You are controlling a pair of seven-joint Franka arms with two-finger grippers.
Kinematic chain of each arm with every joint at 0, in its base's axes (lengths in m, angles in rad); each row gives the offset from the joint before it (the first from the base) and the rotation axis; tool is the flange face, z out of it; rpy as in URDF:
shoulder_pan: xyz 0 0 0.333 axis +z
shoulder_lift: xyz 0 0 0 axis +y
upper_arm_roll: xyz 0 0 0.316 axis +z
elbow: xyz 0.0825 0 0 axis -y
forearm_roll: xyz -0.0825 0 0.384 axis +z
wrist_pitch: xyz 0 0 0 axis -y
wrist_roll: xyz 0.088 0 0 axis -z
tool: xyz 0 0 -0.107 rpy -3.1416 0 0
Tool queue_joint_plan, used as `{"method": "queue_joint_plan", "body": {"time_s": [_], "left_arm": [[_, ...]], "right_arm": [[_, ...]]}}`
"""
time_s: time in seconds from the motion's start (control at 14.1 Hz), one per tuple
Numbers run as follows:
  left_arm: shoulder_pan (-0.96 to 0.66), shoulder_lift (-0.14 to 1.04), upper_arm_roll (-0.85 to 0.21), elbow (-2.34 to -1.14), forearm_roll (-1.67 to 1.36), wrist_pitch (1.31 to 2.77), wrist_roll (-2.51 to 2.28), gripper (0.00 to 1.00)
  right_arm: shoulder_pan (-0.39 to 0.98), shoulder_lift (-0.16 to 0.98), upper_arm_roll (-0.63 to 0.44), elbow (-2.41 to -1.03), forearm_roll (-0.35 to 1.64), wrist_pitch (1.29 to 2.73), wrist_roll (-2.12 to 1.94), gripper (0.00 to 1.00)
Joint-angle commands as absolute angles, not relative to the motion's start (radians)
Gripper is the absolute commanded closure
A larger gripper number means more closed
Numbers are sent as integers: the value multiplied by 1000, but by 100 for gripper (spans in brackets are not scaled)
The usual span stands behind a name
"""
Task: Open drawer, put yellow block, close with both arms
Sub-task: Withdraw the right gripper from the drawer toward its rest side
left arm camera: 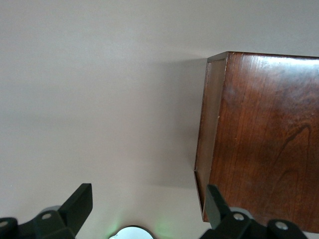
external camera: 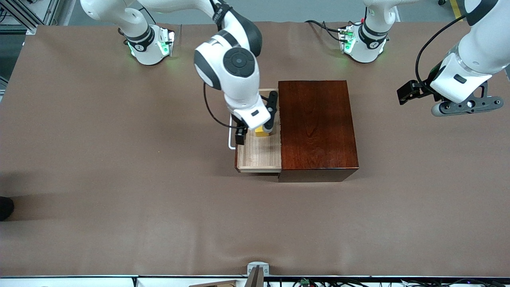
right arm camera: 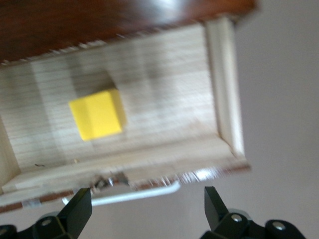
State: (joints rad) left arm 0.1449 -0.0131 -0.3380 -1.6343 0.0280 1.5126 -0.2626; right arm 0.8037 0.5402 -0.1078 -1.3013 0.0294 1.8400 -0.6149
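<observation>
The bench (external camera: 119, 191) carried a glossy reddish-brown wooden box (external camera: 316, 127) near its middle. The drawer (external camera: 259, 153) stood pulled out of the box toward the right arm's end of the bench, its pale light-wood floor bare at the part nearest the front camera. Its white handle (external camera: 230, 139) showed at the drawer's outer edge. Farther from the camera, the yellow block (right arm camera: 97, 114) lay on the drawer floor, free of any grip. The right claw (external camera: 255, 123) hung high above the drawer's handle edge, its fingers (right arm camera: 75, 211) spread wide and holding nothing. The left claw (left arm camera: 147, 209) waited over bare bench at the left arm's end, beside the box, fingers wide apart and empty.
</observation>
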Motion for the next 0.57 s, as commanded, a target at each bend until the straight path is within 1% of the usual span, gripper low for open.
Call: {"method": "queue_joint_plan", "body": {"time_s": [0.0,0.14,0.36,0.43,0.5], "left_arm": [[155,-23,-342,-1644,9,1526,-245,0],[156,-23,-342,-1643,9,1526,-244,0],[156,-23,-341,-1643,9,1528,-244,0],[158,-23,-341,-1643,8,1528,-244,0],[160,-23,-339,-1641,8,1531,-244,0]], "right_arm": [[741,494,-95,-1324,15,1825,-472,0],[709,494,-115,-1324,12,1833,-347,0],[690,500,-230,-1322,11,1848,-265,0],[672,503,-267,-1322,14,1867,-265,0],[634,503,-281,-1322,17,1877,-265,0]]}}
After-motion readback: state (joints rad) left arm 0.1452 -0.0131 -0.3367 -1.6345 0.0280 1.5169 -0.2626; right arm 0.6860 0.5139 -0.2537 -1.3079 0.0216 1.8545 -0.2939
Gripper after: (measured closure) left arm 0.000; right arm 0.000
